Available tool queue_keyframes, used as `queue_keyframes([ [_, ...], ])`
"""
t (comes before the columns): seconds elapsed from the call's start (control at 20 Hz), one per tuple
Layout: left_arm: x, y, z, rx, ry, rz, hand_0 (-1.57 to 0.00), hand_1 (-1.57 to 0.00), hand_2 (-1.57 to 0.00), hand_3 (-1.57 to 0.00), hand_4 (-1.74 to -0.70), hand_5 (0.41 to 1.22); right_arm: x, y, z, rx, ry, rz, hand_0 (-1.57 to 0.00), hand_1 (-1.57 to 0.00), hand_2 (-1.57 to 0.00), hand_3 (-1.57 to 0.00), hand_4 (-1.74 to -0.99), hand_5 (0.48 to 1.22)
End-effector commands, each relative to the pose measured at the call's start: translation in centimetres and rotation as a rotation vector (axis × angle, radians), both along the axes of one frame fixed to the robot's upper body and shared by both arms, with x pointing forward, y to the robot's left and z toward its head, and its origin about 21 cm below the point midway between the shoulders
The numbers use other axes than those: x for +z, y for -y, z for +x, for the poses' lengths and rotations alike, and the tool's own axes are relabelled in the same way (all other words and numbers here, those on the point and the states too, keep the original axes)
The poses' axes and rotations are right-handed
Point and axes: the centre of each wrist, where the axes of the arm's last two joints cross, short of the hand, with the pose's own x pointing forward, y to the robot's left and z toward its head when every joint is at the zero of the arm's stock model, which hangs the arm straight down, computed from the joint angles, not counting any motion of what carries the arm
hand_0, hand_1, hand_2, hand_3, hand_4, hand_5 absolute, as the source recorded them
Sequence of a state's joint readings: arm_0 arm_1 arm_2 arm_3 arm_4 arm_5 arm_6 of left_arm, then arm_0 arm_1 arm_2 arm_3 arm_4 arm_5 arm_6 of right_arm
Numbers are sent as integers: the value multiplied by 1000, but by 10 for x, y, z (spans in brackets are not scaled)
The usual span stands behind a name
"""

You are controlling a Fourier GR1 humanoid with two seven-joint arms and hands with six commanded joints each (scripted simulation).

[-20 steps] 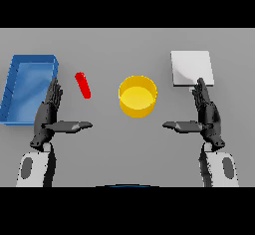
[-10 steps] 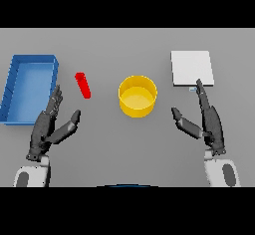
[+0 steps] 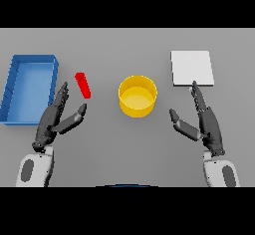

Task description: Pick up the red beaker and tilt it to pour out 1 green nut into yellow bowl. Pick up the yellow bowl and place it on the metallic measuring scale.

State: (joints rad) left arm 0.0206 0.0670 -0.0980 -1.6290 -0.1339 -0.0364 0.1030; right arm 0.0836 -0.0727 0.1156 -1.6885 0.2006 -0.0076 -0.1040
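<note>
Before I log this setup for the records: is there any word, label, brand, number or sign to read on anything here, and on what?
None can be read.
red beaker: plain, no marks.
yellow bowl: plain.
metallic measuring scale: a bare pale plate, no display or digits showing.
blue bin: plain.
left hand and right hand: no lettering.

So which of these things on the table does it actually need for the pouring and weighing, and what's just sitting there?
Needed for the job:
red beaker
yellow bowl
metallic measuring scale
left hand, open, nearest the beaker
right hand, open

Just lying about:
blue bin, at the table's left
</note>
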Motion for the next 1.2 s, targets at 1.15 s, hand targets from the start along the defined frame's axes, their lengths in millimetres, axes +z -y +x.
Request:
queue_keyframes([
  [1.15, -34, 25, 113, -12, 35, -15, 1, 1, 1, 1, -1285, 708, 5, 4, 2, -17, -11, 22, 1, 1, 1, 1, -1246, 645],
])
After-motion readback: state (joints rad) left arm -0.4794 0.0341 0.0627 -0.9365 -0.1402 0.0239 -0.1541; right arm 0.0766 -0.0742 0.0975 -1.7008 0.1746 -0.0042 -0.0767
